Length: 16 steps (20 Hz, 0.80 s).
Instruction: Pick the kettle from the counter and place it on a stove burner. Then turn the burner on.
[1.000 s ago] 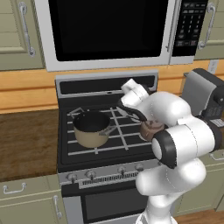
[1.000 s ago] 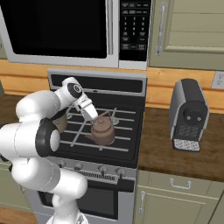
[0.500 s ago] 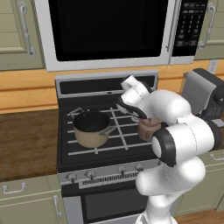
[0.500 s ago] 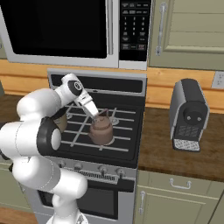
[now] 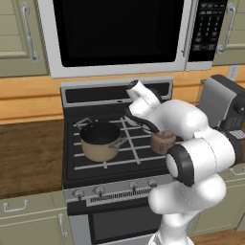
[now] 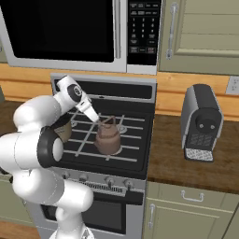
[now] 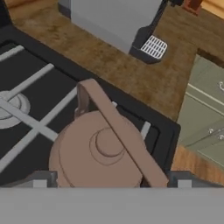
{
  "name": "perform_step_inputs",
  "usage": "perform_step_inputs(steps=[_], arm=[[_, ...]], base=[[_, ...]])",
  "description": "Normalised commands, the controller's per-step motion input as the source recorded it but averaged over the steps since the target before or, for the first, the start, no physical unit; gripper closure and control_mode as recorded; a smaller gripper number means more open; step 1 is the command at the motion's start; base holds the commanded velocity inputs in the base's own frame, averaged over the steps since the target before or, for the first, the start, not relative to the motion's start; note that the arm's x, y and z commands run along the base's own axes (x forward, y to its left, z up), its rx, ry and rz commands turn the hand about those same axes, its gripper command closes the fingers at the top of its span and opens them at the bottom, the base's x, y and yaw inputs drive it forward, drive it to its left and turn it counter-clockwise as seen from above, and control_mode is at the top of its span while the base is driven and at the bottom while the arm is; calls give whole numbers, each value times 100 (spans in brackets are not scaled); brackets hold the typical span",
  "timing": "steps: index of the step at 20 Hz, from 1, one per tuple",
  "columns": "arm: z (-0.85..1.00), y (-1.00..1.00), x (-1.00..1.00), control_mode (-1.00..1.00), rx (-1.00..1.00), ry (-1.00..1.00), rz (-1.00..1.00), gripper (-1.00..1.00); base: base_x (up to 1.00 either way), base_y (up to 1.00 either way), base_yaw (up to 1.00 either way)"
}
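Now the kettle [image 6: 108, 138] stands upright on the black stove top [image 6: 135, 156], on the grate at the front right, over the burner [image 6: 122, 129] there. It is a small, squat pot of dull copper-brown, with a flat round lid carrying a low knob, a short spout, and a flat strap handle that arches upright over the lid from side to side. From the hand camera the handle crosses the lid as a diagonal band running from 11 o'clock down to 5 o'clock, and the knob sits just beside it at about 9 o'clock. The hand [image 6: 97, 120] hangs above the kettle at its 10 o'clock in the right base view, with its two fingers [image 7: 40, 180] spread wide, one on each side of the kettle's body and not clamped on it. A tan saucepan [image 5: 100, 140] with a dark inside and two short loop handles sits on the left half of the stove, well apart from the kettle. Over at the kettle's 3 o'clock, a grey coffee machine [image 6: 201, 122] stands on the dark wood-grain tabletop [image 6: 186, 168].
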Motion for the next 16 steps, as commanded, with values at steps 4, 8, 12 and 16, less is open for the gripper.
perform_step_inputs(steps=[4,8,12,16], arm=[[42,-19,-60,-100,0,-38,0,-100],[30,-75,-99,-100,0,-28,0,-100],[0,-100,-100,-100,1,-23,1,-100],[-83,-95,-100,-100,-12,-5,17,-100]], base=[[0,0,0],[0,0,0],[0,0,0],[0,0,0]])
